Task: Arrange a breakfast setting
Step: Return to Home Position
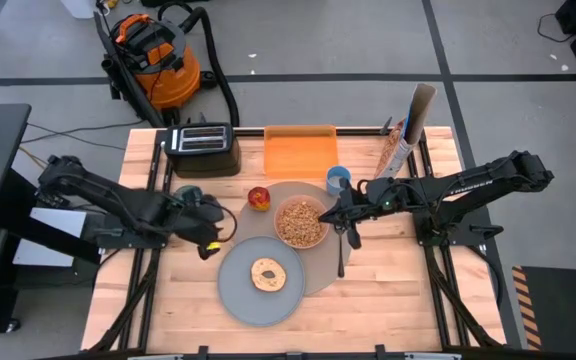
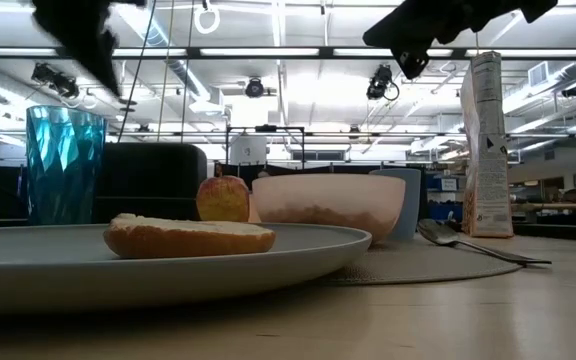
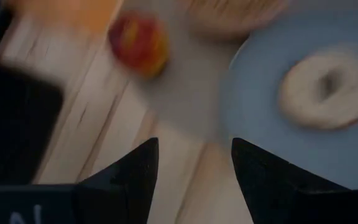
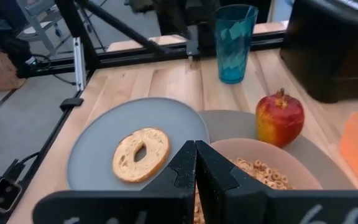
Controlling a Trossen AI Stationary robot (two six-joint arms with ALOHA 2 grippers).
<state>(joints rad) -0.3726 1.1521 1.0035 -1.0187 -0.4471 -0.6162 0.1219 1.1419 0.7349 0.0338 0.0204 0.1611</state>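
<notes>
A round grey-brown mat (image 1: 321, 266) lies mid-table. On it stand a pink bowl (image 1: 301, 222) of cereal and a red-yellow apple (image 1: 259, 198). A metal spoon (image 1: 341, 256) lies on the mat's right edge. A grey plate (image 1: 238, 295) overlaps the mat's near left part and carries a bagel (image 1: 268, 274). A light-blue cup (image 1: 338, 180) stands at the mat's far edge. My left gripper (image 1: 209, 238) is open and empty above the table, left of the plate. My right gripper (image 1: 342, 216) is shut and empty in the air, right of the bowl (image 4: 278, 177).
A black toaster (image 1: 203, 148) and an orange board (image 1: 300, 150) stand at the far edge. A teal tumbler (image 1: 188, 194) stands close to my left gripper. A cereal box (image 1: 396, 150) stands at the far right.
</notes>
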